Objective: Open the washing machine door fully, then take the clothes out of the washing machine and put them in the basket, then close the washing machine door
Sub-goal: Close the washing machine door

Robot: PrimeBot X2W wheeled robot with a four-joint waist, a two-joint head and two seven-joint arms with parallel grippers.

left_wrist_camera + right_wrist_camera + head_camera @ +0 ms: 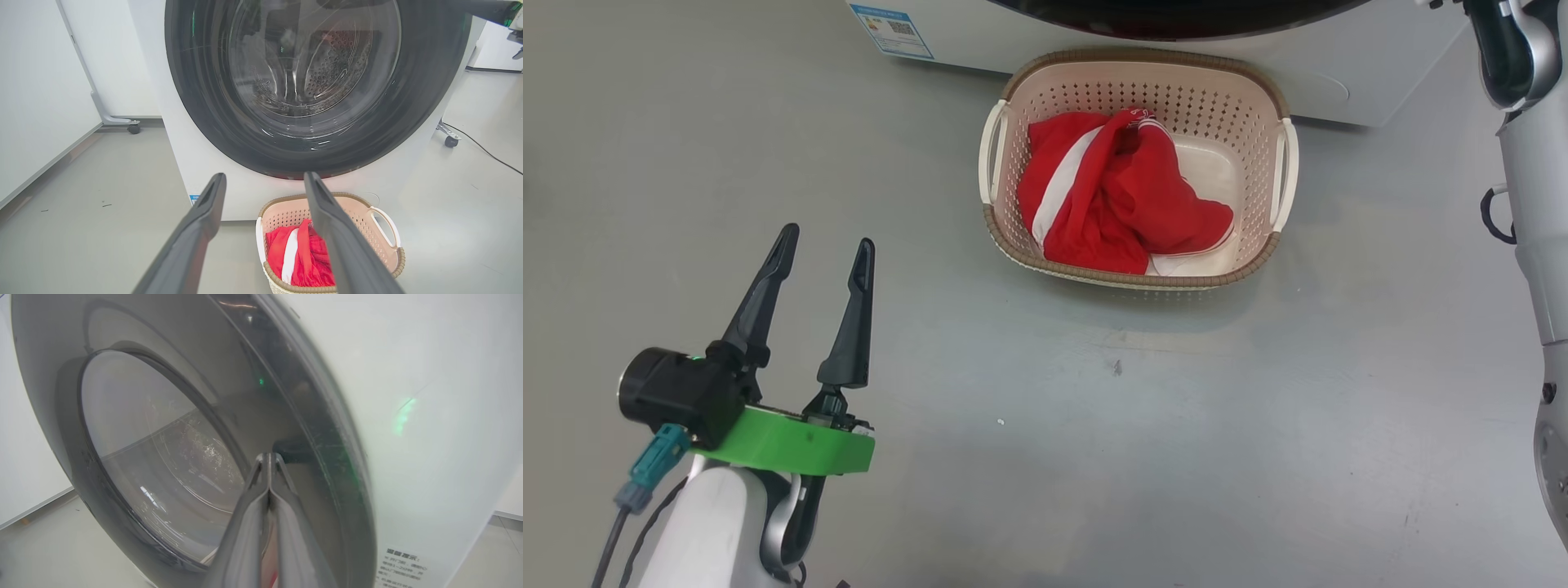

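Step in hand: closing the washing machine door (314, 77), which I judge to be the last part of the task, since the garment is already out and in the basket
Door state: its glossy black rim lies against, or very nearly against, the white front of the washing machine (204, 163); I cannot tell whether it has latched
Right arm: the right gripper (268, 456) has its fingers pressed together with nothing between them, and its tips are at the door's rim beside a dark recess; whether they touch it or stop just short is hard to say
Left arm: the left gripper (827, 239) has its jaws spread wide, holds nothing, and hangs over the grey floor (1094, 425), well apart from the basket
Next move calls for: probably a firm, square push on the rim until the catch takes; the closed tips could slide off the glossy curve
Container: the basket (1135, 55) stands upright on the floor just in front of the machine, below the door
Contents: the red knit garment (1119, 196) with a white stripe is bunched toward the basket's left and middle, with bare bottom showing at the right and nothing over the rim
Inside the machine: the drum (331, 69) shows through the glass, but reflections hide whether anything is left in it
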